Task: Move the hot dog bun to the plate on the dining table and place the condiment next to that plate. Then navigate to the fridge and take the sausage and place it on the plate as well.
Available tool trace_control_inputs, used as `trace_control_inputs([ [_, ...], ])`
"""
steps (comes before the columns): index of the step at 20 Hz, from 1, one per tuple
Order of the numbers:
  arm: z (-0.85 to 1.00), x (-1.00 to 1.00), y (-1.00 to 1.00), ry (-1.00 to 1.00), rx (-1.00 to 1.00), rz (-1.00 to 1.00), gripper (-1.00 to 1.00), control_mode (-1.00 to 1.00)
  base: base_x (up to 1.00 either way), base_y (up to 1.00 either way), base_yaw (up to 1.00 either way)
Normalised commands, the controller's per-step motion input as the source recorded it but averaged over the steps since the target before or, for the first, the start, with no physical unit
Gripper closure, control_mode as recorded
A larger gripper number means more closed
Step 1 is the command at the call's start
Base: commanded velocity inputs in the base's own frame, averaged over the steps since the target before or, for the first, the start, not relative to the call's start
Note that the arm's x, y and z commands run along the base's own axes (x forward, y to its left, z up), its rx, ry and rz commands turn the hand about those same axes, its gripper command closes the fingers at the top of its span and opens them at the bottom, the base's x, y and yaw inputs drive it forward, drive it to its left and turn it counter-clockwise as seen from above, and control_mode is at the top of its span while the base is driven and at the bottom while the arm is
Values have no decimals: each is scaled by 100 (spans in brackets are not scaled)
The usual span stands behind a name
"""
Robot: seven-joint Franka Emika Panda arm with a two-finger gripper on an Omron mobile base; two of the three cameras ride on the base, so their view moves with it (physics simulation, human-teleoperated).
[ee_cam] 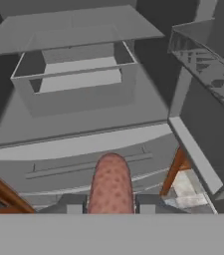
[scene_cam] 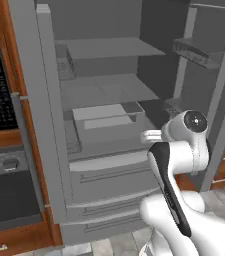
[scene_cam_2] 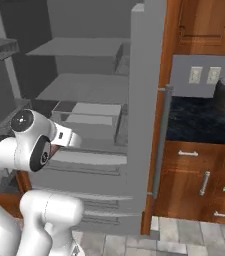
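ahead: open fridge (scene_cam: 109,100) | blocking: clear bin (ee_cam: 76,82) on shelf | right: door rack (ee_cam: 208,69)

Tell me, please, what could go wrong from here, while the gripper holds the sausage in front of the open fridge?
1. The gripper holds the sausage by one end, and most of it sticks out forward. It could pivot or slip during the drive.
2. The open fridge has its right door and door shelf close beside the hand. A wide swing could strike them.
3. The left door stands open too.
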Motion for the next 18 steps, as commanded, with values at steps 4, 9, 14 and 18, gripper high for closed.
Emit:
trace_control_inputs([
  [4,0,0,0,0,0,0,100,100,-89,0,-69],
  [9,0,0,0,0,0,0,100,100,-40,-41,-73],
  [14,0,0,0,0,0,0,100,100,-3,-93,-66],
  [18,0,0,0,0,0,0,100,100,18,-100,-62],
])
